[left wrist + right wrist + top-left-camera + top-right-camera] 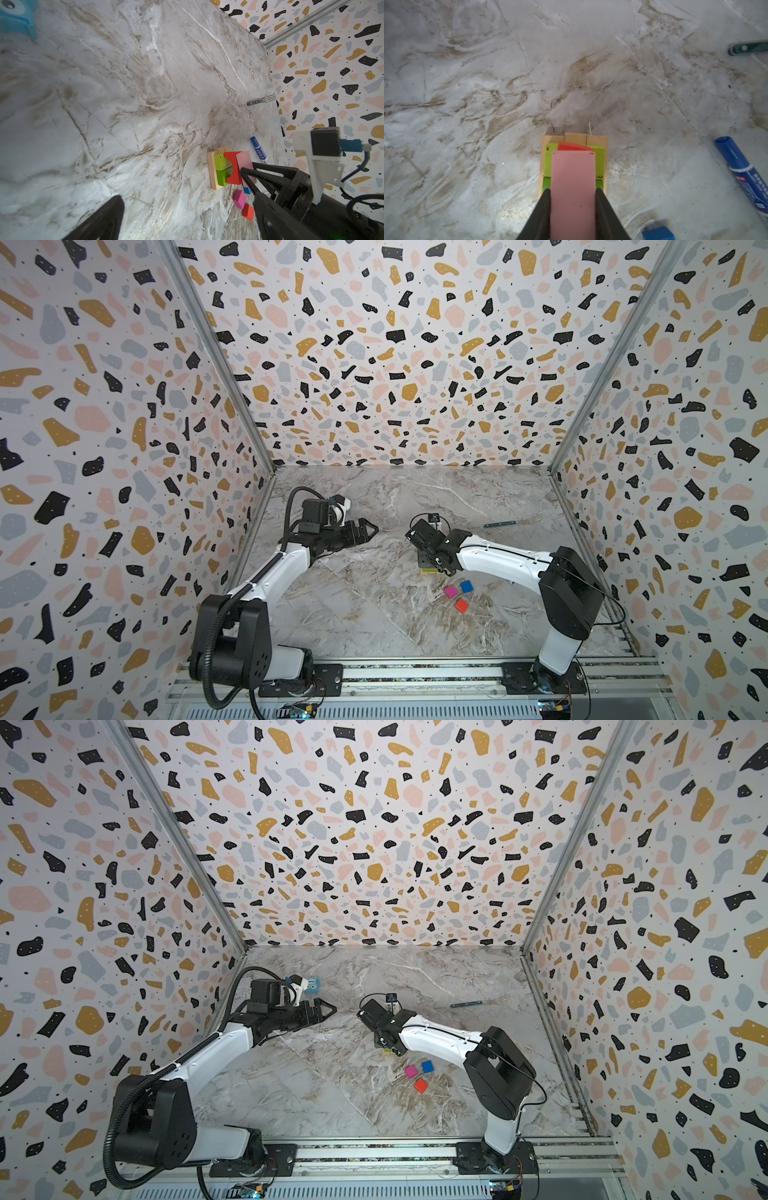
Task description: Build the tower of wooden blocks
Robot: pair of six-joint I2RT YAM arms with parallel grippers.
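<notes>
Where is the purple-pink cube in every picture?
In both top views: magenta cube lies right of centre, beside the blue cube.
Left wrist: magenta cube between blue cube and orange-red cube.
Right wrist: not in it.
Landmark: the blue cube, in all four.

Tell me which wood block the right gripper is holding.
The pink oblong: the right gripper is shut on it above the red block; no other is gripped.

Pink block [572, 187], red block [235, 166], lime-green blocks [220, 164], tan blocks [213, 172] — brown-veined grey marble table [374, 614], terrazzo-speckled walls [374, 344].
</notes>
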